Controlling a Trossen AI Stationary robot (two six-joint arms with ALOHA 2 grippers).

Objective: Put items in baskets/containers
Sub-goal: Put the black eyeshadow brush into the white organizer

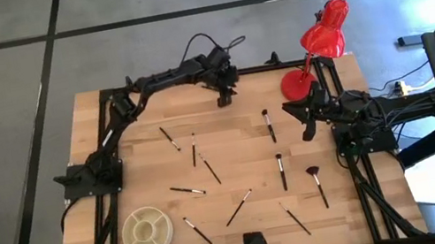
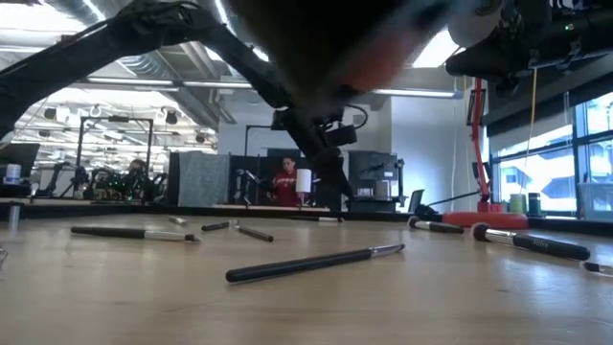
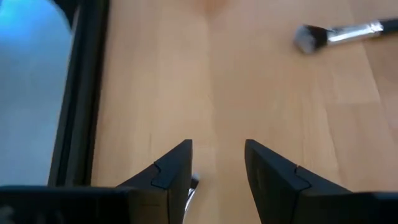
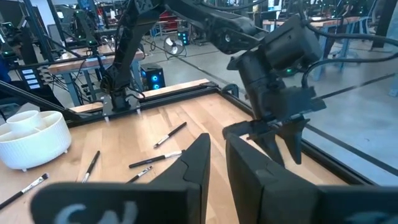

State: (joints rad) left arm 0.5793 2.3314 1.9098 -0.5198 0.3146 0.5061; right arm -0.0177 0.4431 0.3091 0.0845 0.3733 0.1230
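Several thin makeup brushes lie flat and scattered on the wooden table [image 1: 240, 149], among them a dark one [image 1: 269, 125], another [image 1: 281, 171], a fan-tipped reddish one [image 1: 316, 183] and a dark-handled one [image 1: 239, 207]. The round cream-white container [image 1: 148, 230] with inner dividers stands near the table's near left corner. My left gripper [image 1: 224, 98] hangs open near the far edge, fingers pointing down over a brush, holding nothing. My right gripper [image 1: 308, 128] hovers by the right edge near the lamp base; its fingers [image 4: 216, 152] stand a narrow gap apart, holding nothing.
A red desk lamp [image 1: 325, 31] with its round red base [image 1: 296, 84] stands at the far right corner. Black frame rails [image 1: 115, 203] run along the table's edges. In the left wrist view one brush [image 3: 339, 34] lies beyond the fingers. People sit in the room behind [image 2: 285, 184].
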